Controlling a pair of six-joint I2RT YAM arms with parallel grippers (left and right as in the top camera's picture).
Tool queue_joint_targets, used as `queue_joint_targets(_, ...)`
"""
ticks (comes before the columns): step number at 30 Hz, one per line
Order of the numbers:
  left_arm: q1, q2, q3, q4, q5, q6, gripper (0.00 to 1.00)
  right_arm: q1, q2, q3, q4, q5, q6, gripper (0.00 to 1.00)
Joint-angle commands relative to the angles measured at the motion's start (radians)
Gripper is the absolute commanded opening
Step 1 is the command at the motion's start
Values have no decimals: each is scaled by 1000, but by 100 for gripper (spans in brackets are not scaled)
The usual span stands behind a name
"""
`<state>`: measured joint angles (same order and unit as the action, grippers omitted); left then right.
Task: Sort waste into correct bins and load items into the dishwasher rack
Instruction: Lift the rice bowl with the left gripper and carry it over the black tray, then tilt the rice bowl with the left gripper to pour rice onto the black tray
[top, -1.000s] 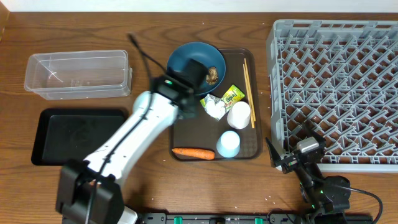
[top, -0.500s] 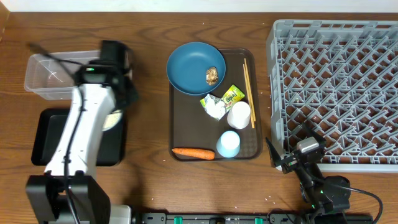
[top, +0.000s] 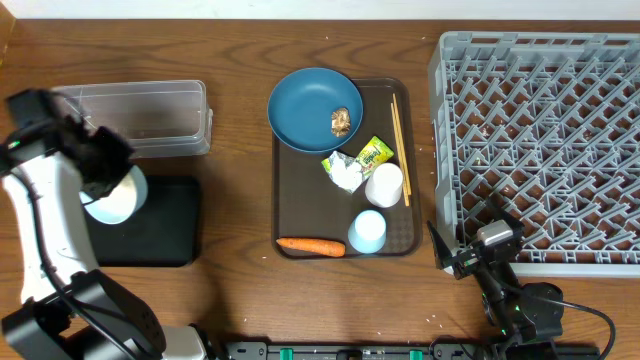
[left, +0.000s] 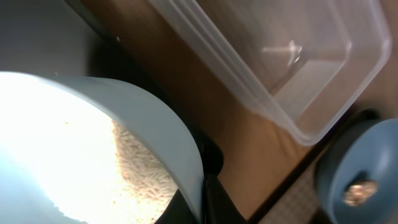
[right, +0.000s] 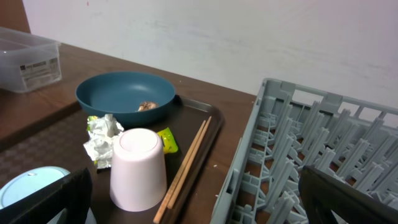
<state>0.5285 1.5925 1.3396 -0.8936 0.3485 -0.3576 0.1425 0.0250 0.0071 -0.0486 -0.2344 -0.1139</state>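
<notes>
Pale blue bowl (top: 113, 197) sits at 9 o'clock on the table in the overhead view, over the 11 o'clock corner of the black tray (top: 150, 232), with the left gripper (top: 103, 168) clenched on its rim. Clear tub (top: 140, 115) is at 12 o'clock from the bowl, just beyond it. On the brown serving tray (top: 300, 215): dark blue plate (top: 305, 105) with the brown food lump (top: 341, 121) at 12 o'clock, snack wrapper (top: 374, 153), crumpled paper (top: 346, 173) and whitish cup (top: 384, 184) mid-tray, chopsticks (top: 397, 135) along the 3 o'clock edge, pale blue cup (top: 367, 231) and carrot (top: 311, 245) at 6 o'clock. Rack (top: 540, 150) fills 3 o'clock. Right gripper (top: 447, 256) is at 5 o'clock, jaws released, holding nothing. Left wrist: rice grains (left: 140, 165) lie inside the bowl, two dark fingers pinching the rim at 6 o'clock, tub at 1 o'clock. Right wrist: both fingers spread wide at the bottom corners, whitish cup upside down next to the chopsticks.
</notes>
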Motion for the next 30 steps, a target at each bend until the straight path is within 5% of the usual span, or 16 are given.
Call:
queue_joint_targets(1, 89, -2, -19, 10, 186, 51, 6, -5, 1, -2, -4, -2, -7, 99)
queue_joint_targets(19, 267, 9, -196, 205, 587, 115, 6, -5, 1, -2, -4, -2, -7, 99)
queue_joint_targets(30, 289, 9, -274, 227, 602, 117, 6, -5, 1, -2, -4, -2, -7, 99)
